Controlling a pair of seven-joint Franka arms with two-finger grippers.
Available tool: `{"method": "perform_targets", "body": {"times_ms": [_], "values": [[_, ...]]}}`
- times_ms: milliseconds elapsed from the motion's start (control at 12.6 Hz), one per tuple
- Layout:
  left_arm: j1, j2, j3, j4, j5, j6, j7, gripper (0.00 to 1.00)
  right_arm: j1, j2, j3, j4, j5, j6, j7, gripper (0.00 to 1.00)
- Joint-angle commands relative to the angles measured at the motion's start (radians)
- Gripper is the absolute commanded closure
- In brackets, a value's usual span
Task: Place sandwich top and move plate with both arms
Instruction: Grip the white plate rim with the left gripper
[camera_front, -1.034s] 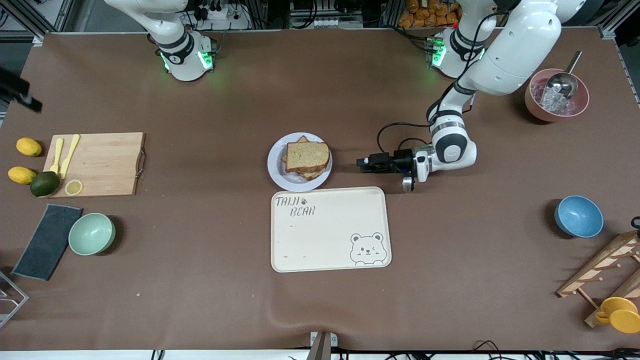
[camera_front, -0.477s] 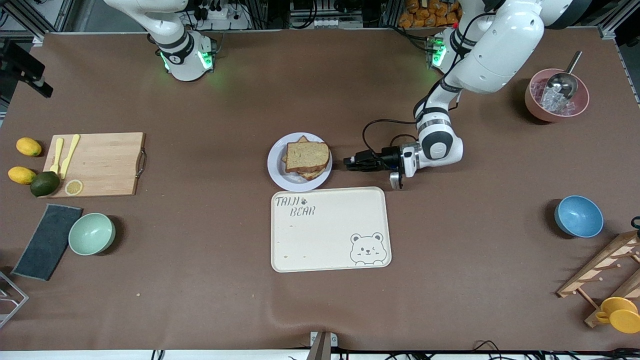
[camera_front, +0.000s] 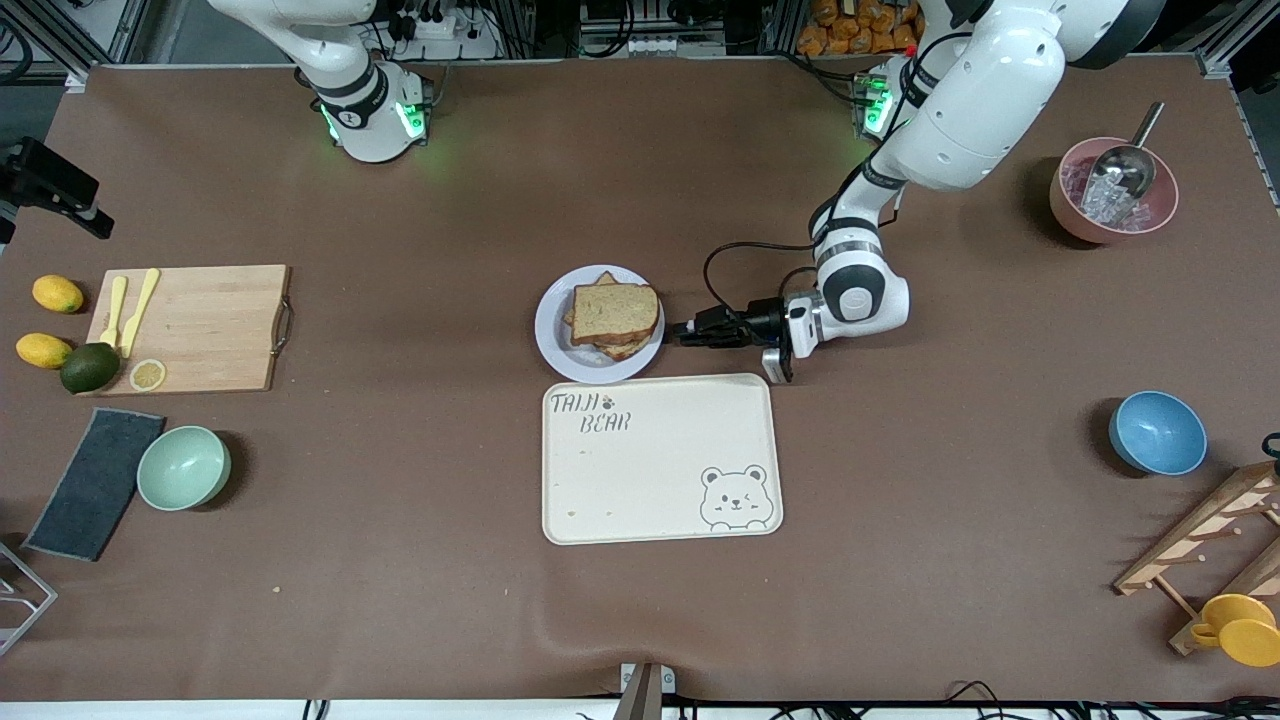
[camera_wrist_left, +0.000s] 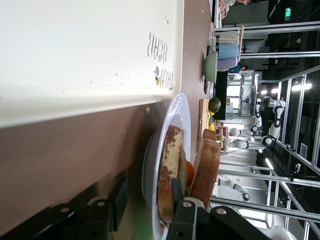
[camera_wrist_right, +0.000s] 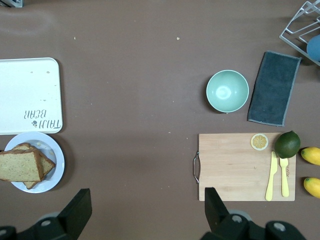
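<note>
Lying flat on the plate (camera_front: 548, 330), sandwich top (camera_front: 613, 311); left gripper (camera_front: 682, 333) jaws apart at its rim

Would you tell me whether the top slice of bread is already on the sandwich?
On: the top slice lies flat atop the stack on the plate.

Left tool (camera_front: 678, 333) has reached the plate (camera_front: 551, 325).

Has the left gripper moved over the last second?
Yes. The left gripper has travelled low over the table toward the plate, which stayed put, and now sits at its rim.
</note>
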Motion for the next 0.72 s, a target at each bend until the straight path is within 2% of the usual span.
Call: {"method": "perform_targets", "body": {"times_ms": [0,636], "values": [[-0.042,0.039,0.005,0.041,-0.060,0.036,0.022,0.58,0.019,-0.011,-0.016,-0.008,-0.009,0.002,0.033,0.00],[-0.082,0.067,0.005,0.071,-0.097,0.047,0.026,0.66,0.045,0.012,-0.026,-0.026,-0.031,-0.007,0.055,0.00]]}}
